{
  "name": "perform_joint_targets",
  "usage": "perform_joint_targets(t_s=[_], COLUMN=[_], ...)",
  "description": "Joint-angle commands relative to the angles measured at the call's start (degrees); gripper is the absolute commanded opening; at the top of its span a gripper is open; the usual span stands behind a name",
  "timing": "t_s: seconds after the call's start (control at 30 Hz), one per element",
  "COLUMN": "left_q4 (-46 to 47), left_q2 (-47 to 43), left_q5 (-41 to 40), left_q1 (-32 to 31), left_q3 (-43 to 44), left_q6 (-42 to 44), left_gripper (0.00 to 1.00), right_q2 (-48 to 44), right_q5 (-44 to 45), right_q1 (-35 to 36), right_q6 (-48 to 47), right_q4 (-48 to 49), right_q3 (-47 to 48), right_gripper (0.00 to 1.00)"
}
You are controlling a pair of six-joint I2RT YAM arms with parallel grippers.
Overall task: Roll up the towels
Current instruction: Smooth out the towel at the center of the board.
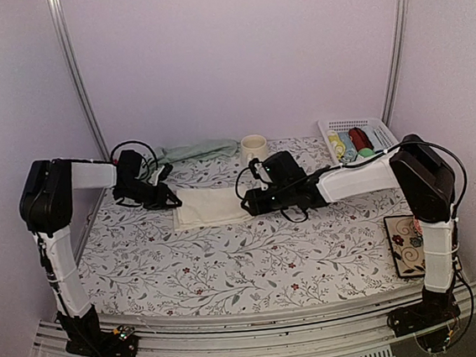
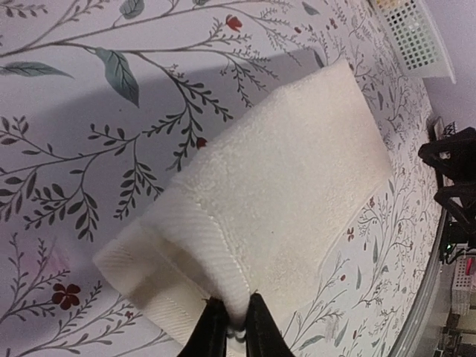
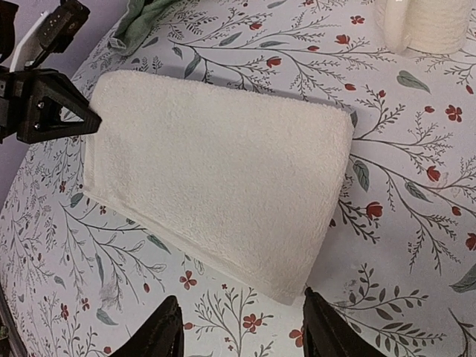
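The cream towel (image 1: 211, 206) lies folded flat on the floral tablecloth, a thick rectangle in both wrist views (image 2: 297, 186) (image 3: 223, 171). My left gripper (image 1: 175, 203) is at its left end, jaws pinched narrow on the ribbed hem (image 2: 236, 316). My right gripper (image 1: 247, 203) sits at the towel's right end, low over the cloth. It stands open (image 3: 245, 331), its fingers wide apart just short of the towel's near corner, holding nothing. The sage green towel (image 1: 189, 152) lies crumpled at the back left (image 3: 145, 15).
A cream mug (image 1: 254, 149) stands behind the cream towel, near the right arm's wrist. A white basket (image 1: 356, 137) holding rolled cloths sits at the back right. A dark patterned tile (image 1: 409, 245) lies by the right arm's base.
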Motion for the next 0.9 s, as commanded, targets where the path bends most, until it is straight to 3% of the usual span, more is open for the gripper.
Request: perform_joint_targets(t_s=[0.0,0.1,0.17,0.23,0.63,0.87], left_q4=[-1.79,-2.10,-2.20,-2.43,-1.10,1.57], left_q2=[1.09,1.12,1.05,1.01,-8.26,-3.44], left_q5=[-1.74,-1.50,-1.53,-1.68,-3.96,4.59], left_q1=[1.34,1.33,1.29,1.40,0.99,-2.48], left_q3=[1.64,1.22,0.97,0.94,3.01,6.34], left_q6=[1.38,1.58,1.79,2.02,3.61,4.55], left_gripper=[0.15,0.26,0.43,0.47,0.43,0.42], right_q2=[1.83,1.84,1.88,2.00,5.19,9.73], right_q5=[0.47,0.63,0.72,0.73,-3.88,-13.55], right_q1=[0.19,0.12,0.10,0.17,-0.65,-3.70], right_q6=[-0.73,-0.86,-0.90,-0.90,-1.44,2.12], right_q4=[-1.05,-1.20,-1.23,-1.42,-4.67,-1.99], right_q3=[1.67,1.77,1.84,2.03,10.76,15.82], right_gripper=[0.55,0.55,0.55,0.55,0.54,0.51])
